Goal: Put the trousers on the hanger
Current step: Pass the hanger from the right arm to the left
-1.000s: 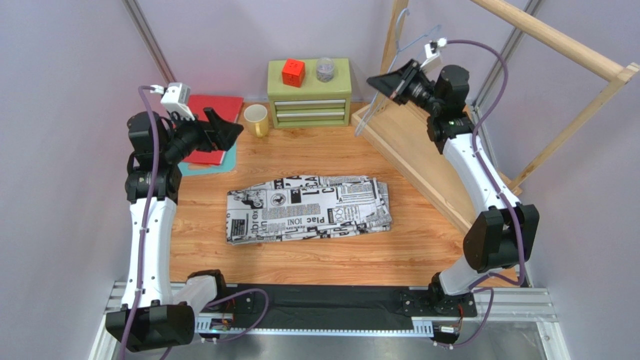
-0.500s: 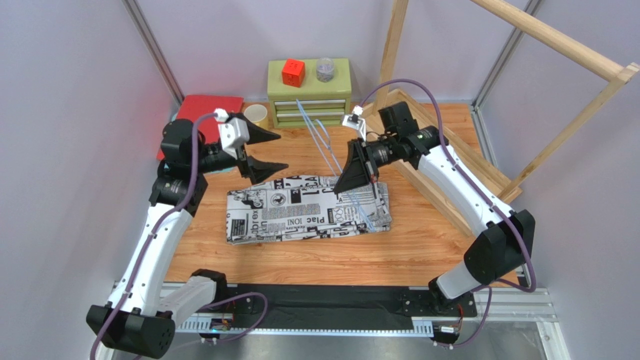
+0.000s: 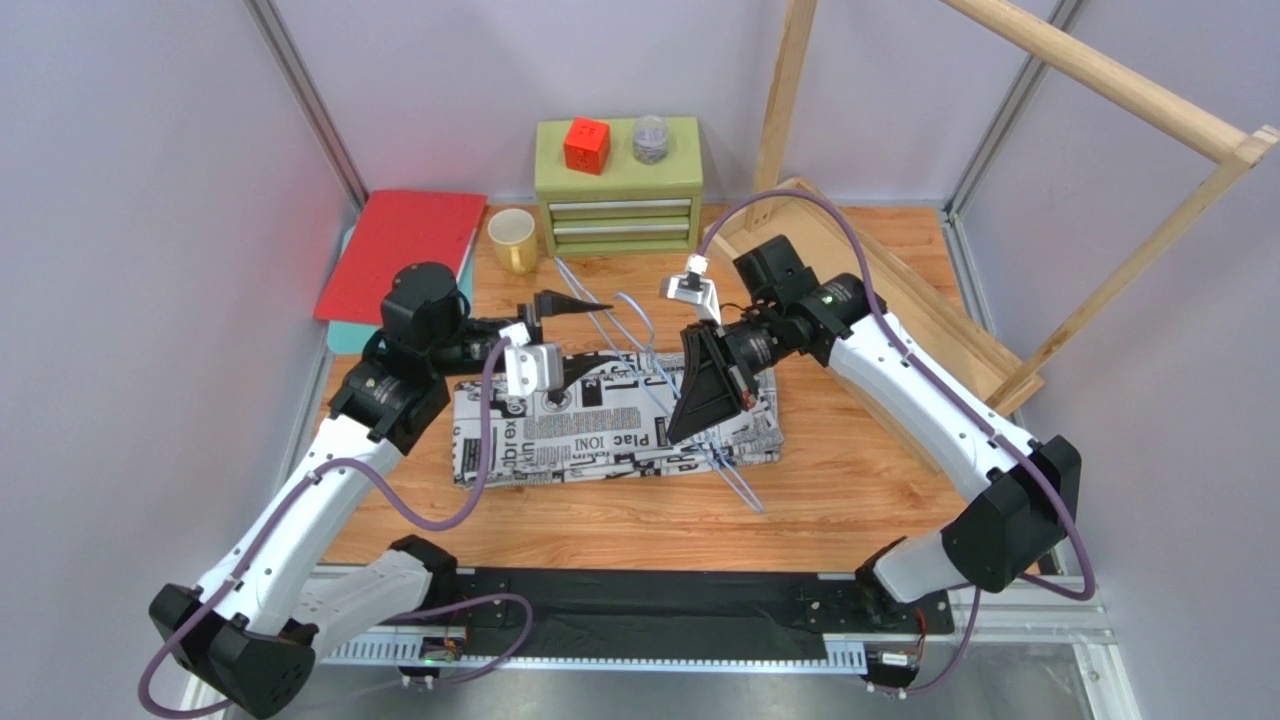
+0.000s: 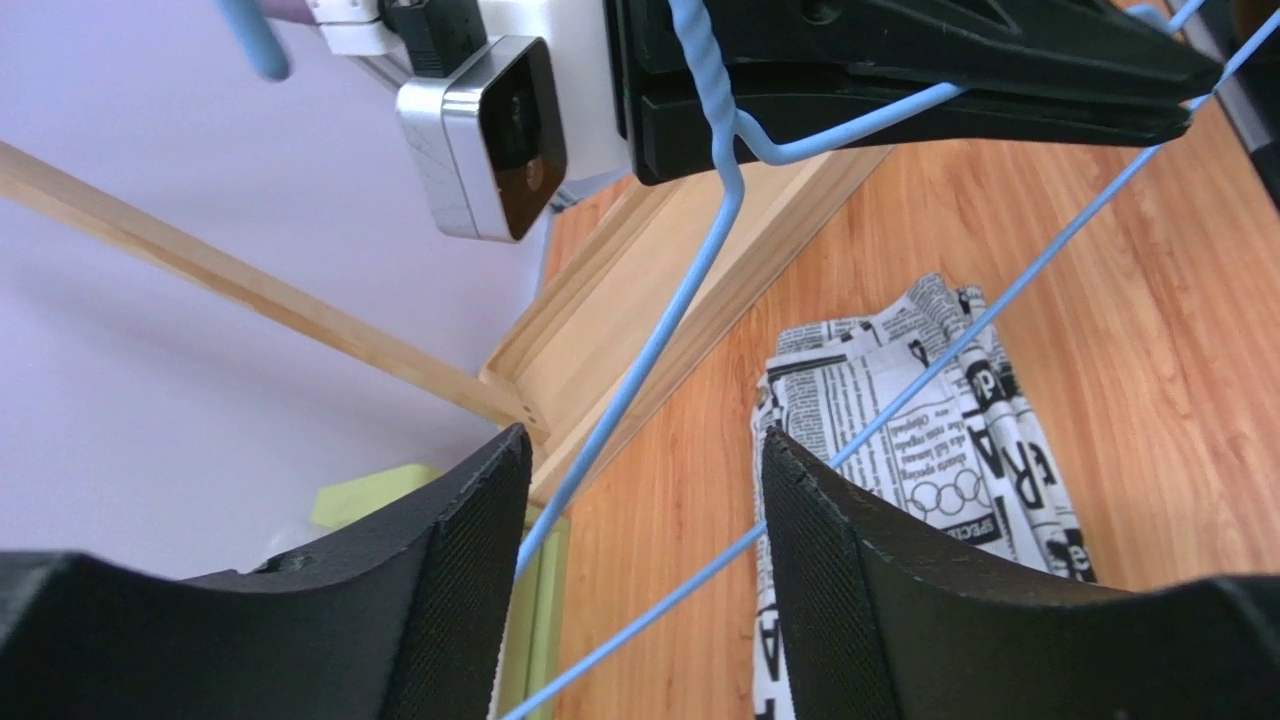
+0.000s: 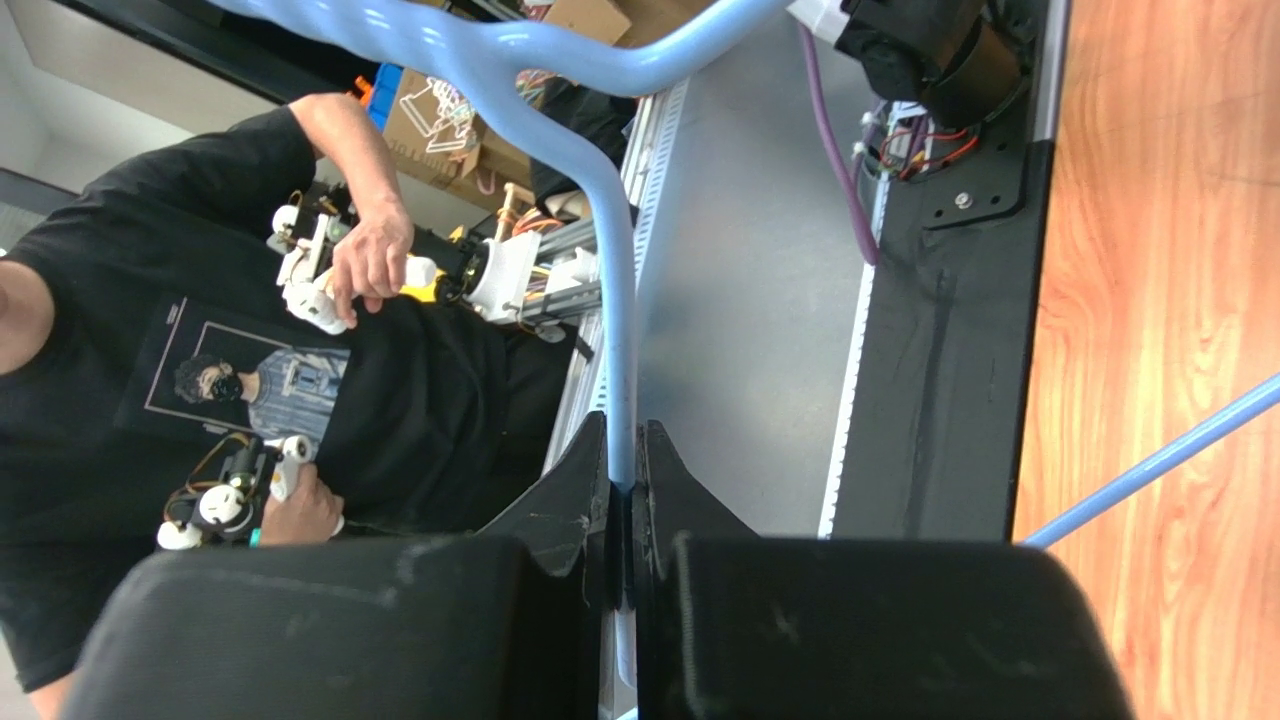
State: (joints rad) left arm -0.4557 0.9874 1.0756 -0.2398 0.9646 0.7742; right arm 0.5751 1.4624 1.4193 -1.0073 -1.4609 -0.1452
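Note:
The trousers (image 3: 616, 420) lie folded flat in the middle of the table; one end shows in the left wrist view (image 4: 932, 420). My right gripper (image 3: 676, 432) is shut on the twisted neck of the hanger (image 3: 733, 477) and holds it high over the trousers' right half. The right wrist view shows the wire (image 5: 609, 270) pinched between the shut jaws (image 5: 621, 495). My left gripper (image 3: 583, 345) is open at the hanger's far end. Two blue wires (image 4: 661, 375) run between its fingers (image 4: 451, 585) without touching them.
A green drawer chest (image 3: 618, 183) at the back carries a red cube (image 3: 586, 146) and a clear jar (image 3: 649, 138). A yellow mug (image 3: 513, 237) and red folder (image 3: 394, 252) sit back left. The wooden rack frame (image 3: 902, 285) stands at right.
My right arm has carried the hanger from the rack at the back right down over the trousers. My left arm has swung in and its open jaws now straddle the hanger's wires.

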